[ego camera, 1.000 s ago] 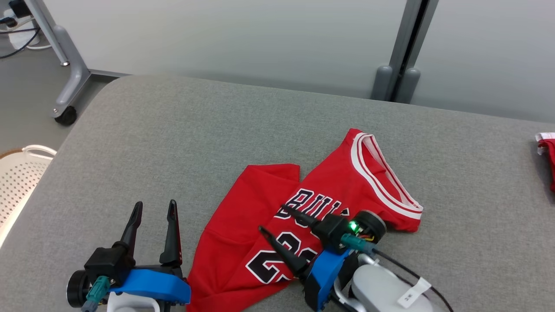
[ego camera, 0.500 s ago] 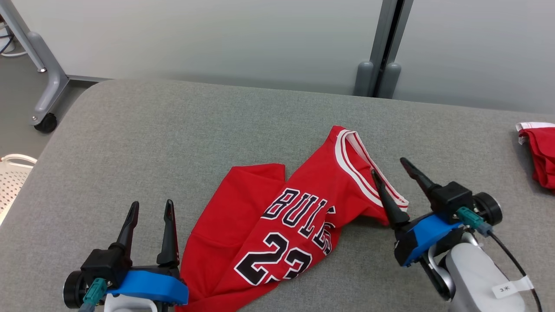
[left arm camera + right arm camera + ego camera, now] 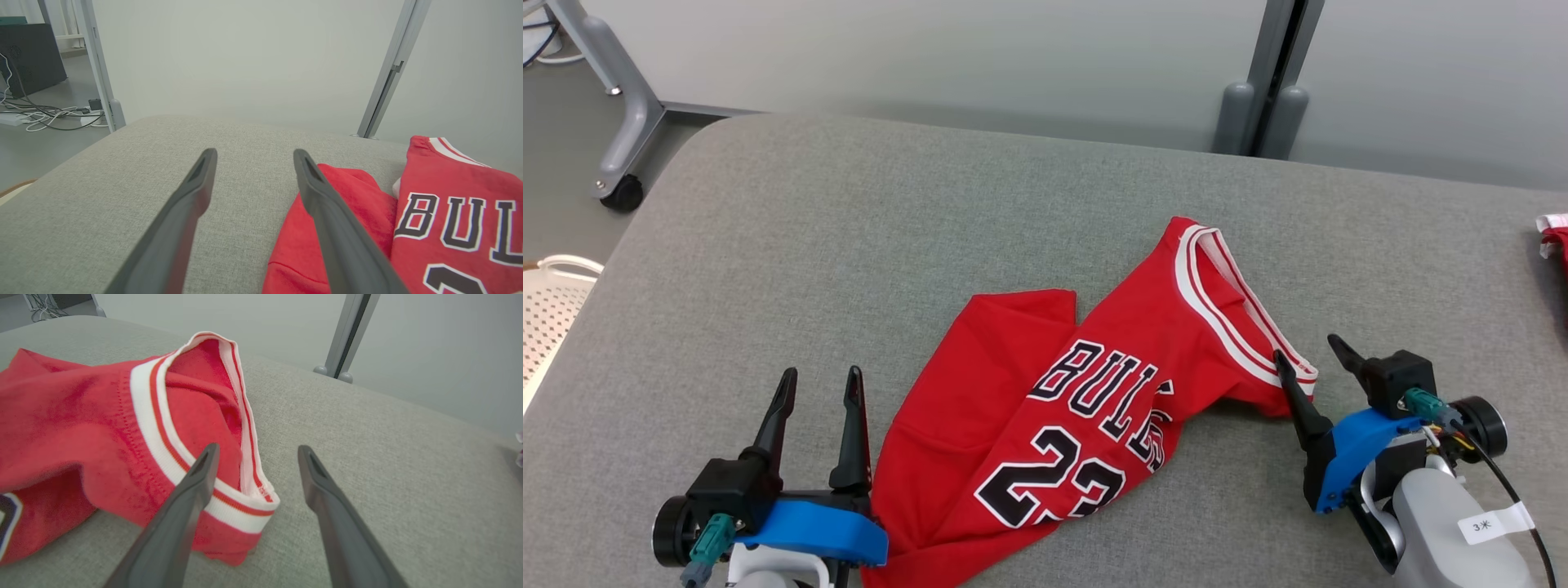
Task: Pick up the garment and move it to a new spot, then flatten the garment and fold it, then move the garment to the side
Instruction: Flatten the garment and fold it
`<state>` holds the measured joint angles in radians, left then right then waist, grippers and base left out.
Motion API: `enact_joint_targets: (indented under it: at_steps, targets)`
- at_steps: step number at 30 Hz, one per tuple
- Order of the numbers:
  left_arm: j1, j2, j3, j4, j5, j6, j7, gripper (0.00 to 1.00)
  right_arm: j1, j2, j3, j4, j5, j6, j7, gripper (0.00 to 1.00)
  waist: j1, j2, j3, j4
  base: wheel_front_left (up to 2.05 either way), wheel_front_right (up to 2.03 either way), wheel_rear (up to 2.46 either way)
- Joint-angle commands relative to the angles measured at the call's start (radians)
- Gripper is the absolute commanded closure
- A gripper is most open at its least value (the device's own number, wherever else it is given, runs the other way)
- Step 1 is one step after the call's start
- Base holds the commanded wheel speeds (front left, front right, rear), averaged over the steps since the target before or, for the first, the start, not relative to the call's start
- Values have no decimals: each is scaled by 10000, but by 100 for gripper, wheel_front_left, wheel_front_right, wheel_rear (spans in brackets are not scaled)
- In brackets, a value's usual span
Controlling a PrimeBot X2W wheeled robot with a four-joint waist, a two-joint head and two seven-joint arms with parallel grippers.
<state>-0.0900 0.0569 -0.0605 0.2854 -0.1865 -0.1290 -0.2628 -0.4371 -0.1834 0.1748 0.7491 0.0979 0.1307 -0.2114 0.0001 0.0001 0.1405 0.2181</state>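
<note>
The garment (image 3: 1086, 384) is a red basketball jersey with white-striped trim and black lettering, lying crumpled on the grey padded surface (image 3: 866, 245). My left gripper (image 3: 821, 377) stands open at the lower left, just left of the jersey's lower edge, holding nothing. My right gripper (image 3: 1307, 347) is open at the lower right, right beside the jersey's striped arm opening. In the right wrist view the striped trim (image 3: 163, 416) lies under and past the left finger, and the gripper (image 3: 255, 451) is empty. The left wrist view shows the jersey (image 3: 429, 220) to the right of the open gripper (image 3: 253, 153).
Another red and white cloth (image 3: 1553, 233) lies at the surface's far right edge. A white perforated basket (image 3: 551, 310) stands off the left edge. A wheeled grey frame leg (image 3: 621, 155) and a grey post (image 3: 1262, 106) stand behind, before a pale wall.
My right gripper has swung from over the jersey's lettering to the right, past its striped opening, and now stands low beside it. The head camera has shifted. The left gripper has stayed put.
</note>
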Motion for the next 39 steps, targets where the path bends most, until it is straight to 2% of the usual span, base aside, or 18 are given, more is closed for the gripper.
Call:
enact_joint_targets:
  at_steps: [1,12,13,14,15,16,17,21,25,35,39]
  targets:
    - [-164,7,-30,-26,-49,-22,-26,0,-126,21,-56,218,-38,2,40,0,-1,-1,78,56,0,0,0]
    - [-376,-1,-188,63,-91,-22,-26,0,-678,500,210,2336,89,3,-189,0,-1,-1,356,201,0,0,0]
    - [-396,-3,-191,74,-92,-23,-28,0,-681,568,278,2493,122,3,-182,15,-1,-1,361,200,0,0,0]
    - [-412,-4,-194,85,-98,-23,-28,0,-702,597,346,2640,186,3,-178,36,-1,-1,362,198,0,0,0]
    - [-413,-6,-195,95,-103,-23,-28,0,-746,618,435,2782,236,3,-182,67,-1,-1,352,194,0,0,0]
    - [-396,-8,-194,116,-107,-23,-26,0,-760,636,529,2888,297,3,-195,90,-1,-1,327,182,0,0,0]
    - [-372,-8,-177,132,-107,-23,-28,0,-777,654,611,2954,368,3,-235,100,-1,-1,290,160,0,0,0]
    - [-198,-18,-90,181,-94,-23,-28,0,-802,573,863,2844,624,2,-456,100,-1,-1,72,3,0,0,0]
    - [-49,-22,4,185,-97,-23,-26,0,-598,543,1093,2124,885,2,-535,100,-1,-1,-232,-231,0,0,0]
    - [317,-34,259,53,21,-23,-28,0,1338,288,2026,-2357,1136,2,-540,100,-1,-1,-768,-907,0,0,0]
    - [387,-37,349,3,29,-23,-28,0,2212,236,2502,-4431,1167,3,22,100,-1,-1,-826,-1102,0,0,0]
